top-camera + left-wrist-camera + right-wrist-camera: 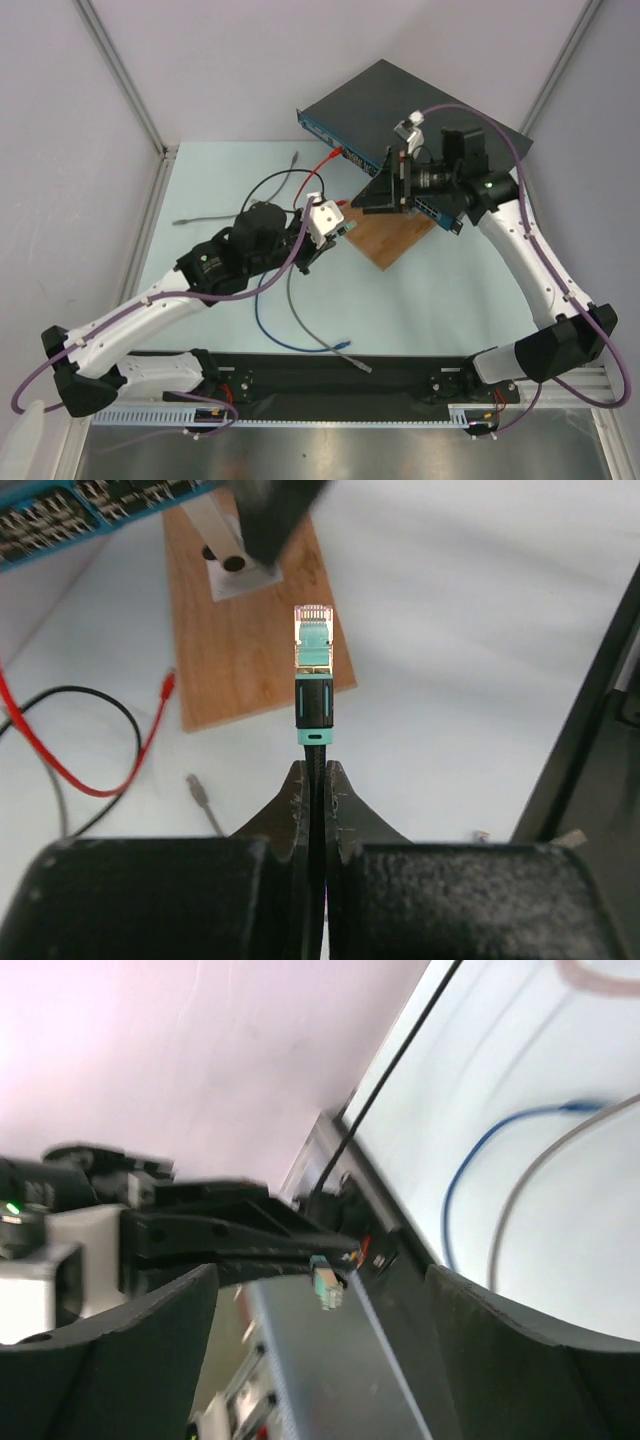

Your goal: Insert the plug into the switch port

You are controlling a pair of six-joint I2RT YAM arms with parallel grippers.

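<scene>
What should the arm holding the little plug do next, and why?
Probably the left gripper should carry the plug forward toward the switch. It is shut on the cable just behind the plug, the plug's tip hangs free over the wooden board, and the sockets sit off to one side, so it isn't lined up yet.

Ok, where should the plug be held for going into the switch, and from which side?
By the black-and-teal boot or the cable right behind it, from the rear, in line with the plug. Its clear contact tip points forward and must stay bare to enter the switch. The left gripper is shut on the cable just behind the boot.
</scene>
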